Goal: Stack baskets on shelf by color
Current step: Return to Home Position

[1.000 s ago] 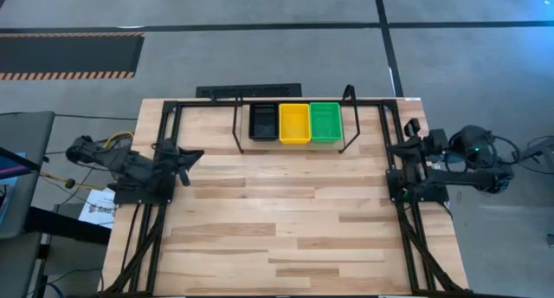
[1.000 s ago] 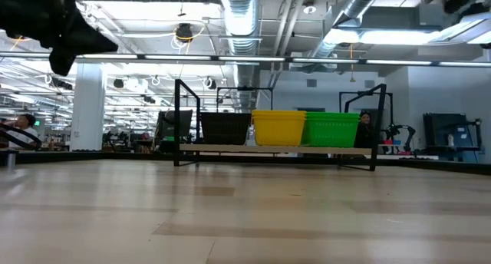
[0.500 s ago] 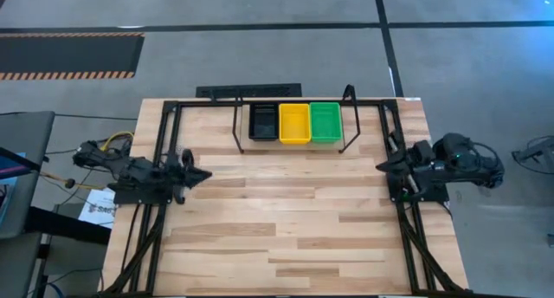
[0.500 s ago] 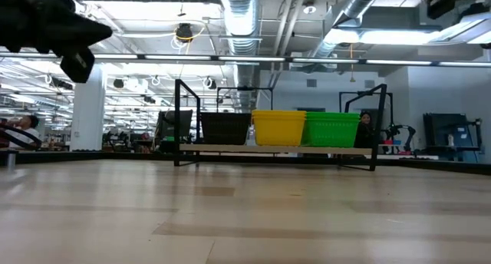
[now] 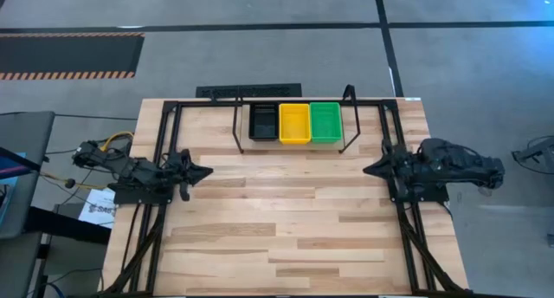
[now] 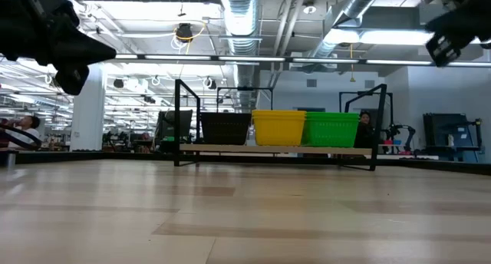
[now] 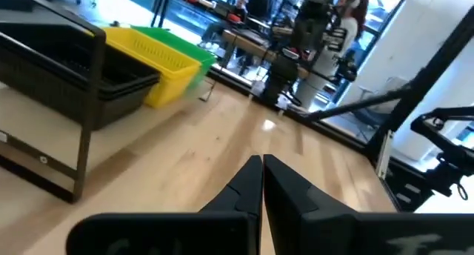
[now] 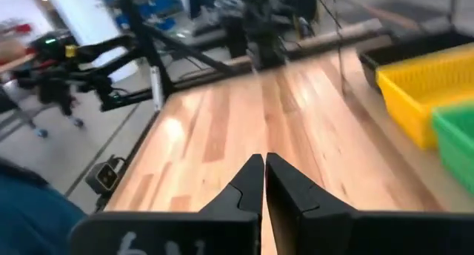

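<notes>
On the light-wood shelf at the table's far edge, black baskets, yellow baskets and green baskets stand side by side on their bottoms, black at the left. The left wrist view shows the black ones nested in a stack. My left gripper hovers shut over the table's left side and points toward the right. My right gripper hovers shut over the right side and points toward the left. Both are well short of the shelf and hold nothing.
Black frame rails run along the table's left and right sides, and a black bar lies behind the shelf. Bare wood stretches between the two arms and toward the near edge. A person shows far off in the room.
Both arms have sunk lower. My left gripper has come a little toward the near edge and turned level, pointing right. My right gripper has swung out toward the table's left and rolled somewhat. The baskets have stayed where they were.
</notes>
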`<action>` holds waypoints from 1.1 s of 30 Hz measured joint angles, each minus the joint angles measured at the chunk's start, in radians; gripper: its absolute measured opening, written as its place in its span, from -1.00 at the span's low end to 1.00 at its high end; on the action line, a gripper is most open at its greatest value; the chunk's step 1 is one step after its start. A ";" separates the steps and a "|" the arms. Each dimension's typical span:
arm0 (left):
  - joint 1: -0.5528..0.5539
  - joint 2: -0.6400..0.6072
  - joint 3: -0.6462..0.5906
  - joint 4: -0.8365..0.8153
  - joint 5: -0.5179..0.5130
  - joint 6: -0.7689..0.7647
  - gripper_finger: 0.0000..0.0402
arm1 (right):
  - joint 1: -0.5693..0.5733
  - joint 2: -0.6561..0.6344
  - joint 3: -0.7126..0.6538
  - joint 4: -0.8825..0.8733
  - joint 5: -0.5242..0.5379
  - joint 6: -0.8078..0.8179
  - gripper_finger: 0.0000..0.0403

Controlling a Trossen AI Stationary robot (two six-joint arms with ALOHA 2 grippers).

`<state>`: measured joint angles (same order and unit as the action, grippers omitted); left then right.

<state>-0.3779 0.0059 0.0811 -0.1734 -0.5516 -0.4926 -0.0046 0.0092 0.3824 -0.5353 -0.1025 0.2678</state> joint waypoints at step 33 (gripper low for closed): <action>0.047 0.001 -0.004 0.018 -0.160 0.336 -1.00 | -0.029 -0.006 -0.250 0.451 -0.156 -0.326 -0.82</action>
<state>-0.3309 0.0067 0.0769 -0.1558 -0.7113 -0.1569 -0.0337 0.0029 0.1326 -0.0843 -0.2584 -0.0578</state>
